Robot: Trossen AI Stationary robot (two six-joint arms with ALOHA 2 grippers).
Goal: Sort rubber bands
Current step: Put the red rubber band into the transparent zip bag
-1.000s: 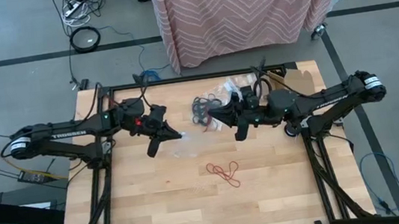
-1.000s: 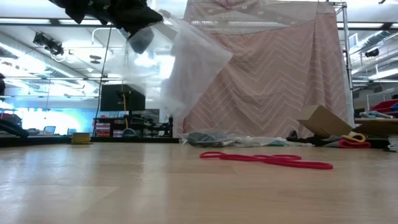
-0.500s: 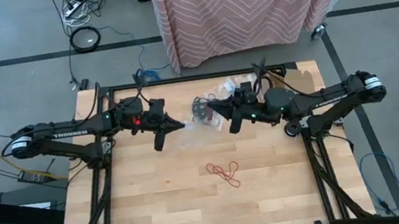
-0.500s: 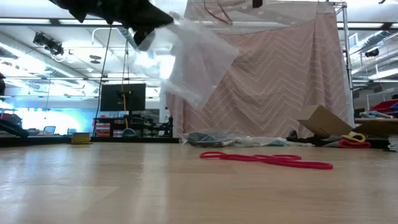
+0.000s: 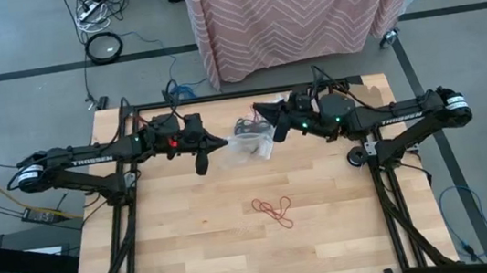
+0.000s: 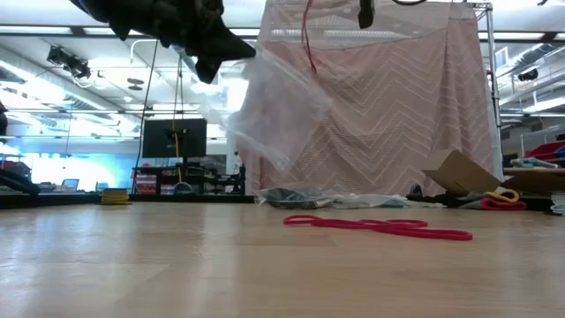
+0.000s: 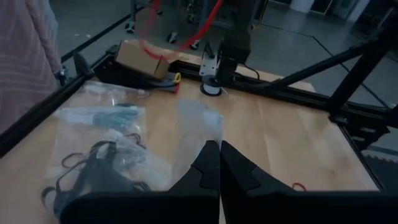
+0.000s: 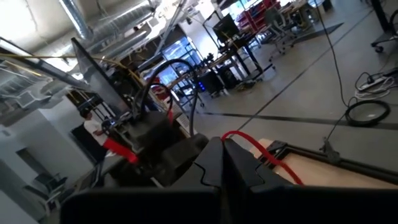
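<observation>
My left gripper (image 5: 223, 143) is shut on a clear plastic bag (image 6: 278, 106), held high over the far middle of the table. My right gripper (image 5: 257, 109) is raised near the far edge and shut on one red rubber band (image 8: 267, 152). In the low view that band (image 6: 307, 40) hangs down from the picture's top. More red rubber bands (image 5: 273, 209) lie flat on the wood at the table's middle. Black rubber bands (image 7: 93, 165) and teal ones (image 7: 109, 115) lie in clear bags by the far edge. My left gripper pinches an edge of the clear bag (image 7: 202, 134) between its two fingertips, coming nearly level from the table's left. The bag hangs slack beyond and below the fingers, clear of the table. My right gripper pinches the red band (image 8: 231, 135) at its fingertips. The band loops slack away from them, lifted clear of the table.
A brown cardboard box (image 6: 459, 172) sits at the far right corner. A pink zigzag cloth (image 5: 303, 10) hangs beyond the far edge. The near half of the table around the red bands is bare wood.
My left gripper has swung toward the far edge and the table's middle, and the bag has moved with it. My right gripper has gone toward the far edge with the red band, which now hangs into the low view. Both have stayed shut.
</observation>
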